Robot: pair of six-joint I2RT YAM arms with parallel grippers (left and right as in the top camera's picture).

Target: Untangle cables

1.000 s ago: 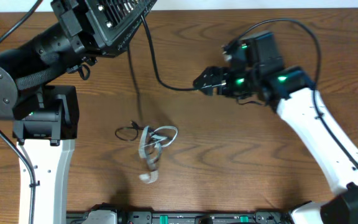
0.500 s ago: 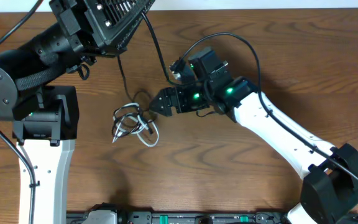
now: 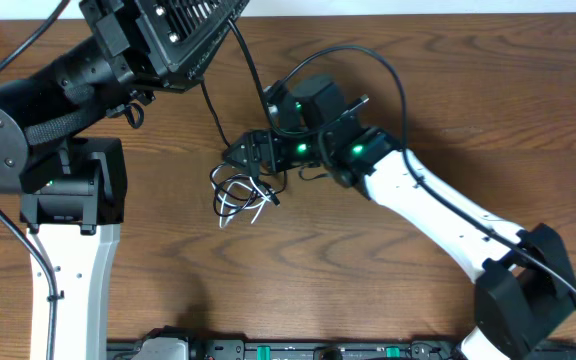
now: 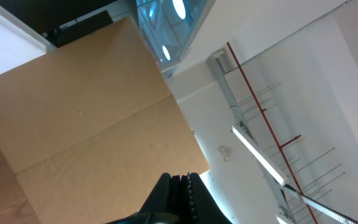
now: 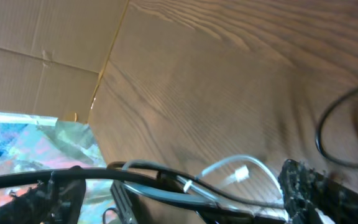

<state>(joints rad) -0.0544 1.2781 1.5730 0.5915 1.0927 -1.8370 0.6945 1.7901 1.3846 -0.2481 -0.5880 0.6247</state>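
Black and white thin flexible cables, looped together in one small knot, hang from the left hand above the brown wood-grain table left of its centre, at the tip of the white right arm. That is the change. A second ago the right hand hung well off to the right, nowhere near the work. The knot then hung lower in the picture, with its white strand trailing toward the front edge. Half a second ago the hand had swept in beside it. Now the hand sits at the top edge of the knot, and the bundle has been nudged up and to the right and gathered tighter, the trailing tail pulled in. From the right wrist view the hand has its fingers spread wide apart. A black cord and the pale white strand run across the gap between them, so cords are within reach but nothing looks pinched yet. The left hand has its fingers pressed together on the black cable, raised and pointed toward the ceiling, well away from the knot. For the task, this reads as the approach finished and the right hand's grasp about to be made. No cord has been separated, and the shove has if anything packed the loops closer, so picking out a single strand matters.
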